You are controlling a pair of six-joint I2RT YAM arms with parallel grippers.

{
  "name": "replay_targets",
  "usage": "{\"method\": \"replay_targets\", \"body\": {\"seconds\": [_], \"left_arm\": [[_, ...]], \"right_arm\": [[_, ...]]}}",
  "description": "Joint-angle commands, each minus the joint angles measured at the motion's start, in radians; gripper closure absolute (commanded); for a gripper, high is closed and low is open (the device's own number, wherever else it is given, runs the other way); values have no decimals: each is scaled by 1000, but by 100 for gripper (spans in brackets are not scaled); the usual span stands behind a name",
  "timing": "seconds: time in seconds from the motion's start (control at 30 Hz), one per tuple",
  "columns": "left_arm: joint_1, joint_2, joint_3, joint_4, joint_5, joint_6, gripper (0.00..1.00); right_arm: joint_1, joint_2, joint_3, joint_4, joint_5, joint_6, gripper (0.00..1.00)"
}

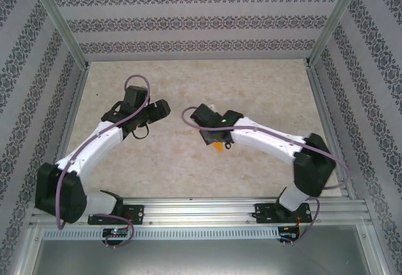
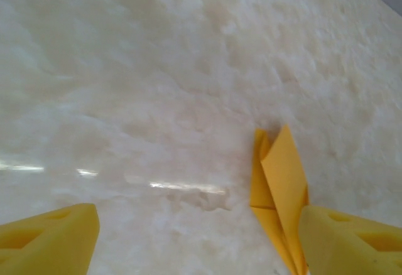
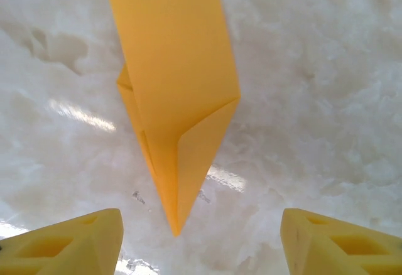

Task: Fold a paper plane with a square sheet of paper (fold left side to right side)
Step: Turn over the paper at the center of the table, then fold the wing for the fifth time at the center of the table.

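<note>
On the pale worktop (image 3: 326, 68), the paper plane (image 3: 176, 99) lies flat ahead of the right pincer (image 3: 200, 234), whose jaws stand apart, empty; the left pincer (image 2: 201, 228) gapes too. Probably light, flimsy, slippery: pinch along the stiffer centre crease. From above, the right arm (image 1: 264, 138) hides most of it.

The table (image 1: 188, 168) has a pale cream, marbled top, glossy enough to carry streaks of reflected light. One thing lies directly on it: the paper plane (image 3: 176, 99), bright orange, folded to a narrow pointed dart with overlapping creased flaps. It rests just right of and nearer than the table's middle (image 1: 218, 147).
</note>
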Motion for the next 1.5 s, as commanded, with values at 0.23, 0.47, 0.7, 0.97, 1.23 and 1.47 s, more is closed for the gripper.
{"method": "replay_targets", "body": {"seconds": [0.23,0.47,0.7,0.97,1.23,1.47], "left_arm": [[-84,284,10,375,332,-145,21],[-136,469,98,433,376,-186,28],[-152,618,179,485,420,-208,45],[-149,679,185,555,480,-188,82],[-107,560,98,582,594,-27,99],[-101,379,46,485,732,220,100]], "right_arm": [[-269,-388,-282,358,-321,56,22],[-416,-537,-453,563,-512,119,2],[-533,-606,-557,662,-653,210,2],[-657,-581,-664,832,-866,311,2],[-722,-353,-656,992,-1164,274,11],[-723,-158,-609,1158,-1331,225,29]]}}
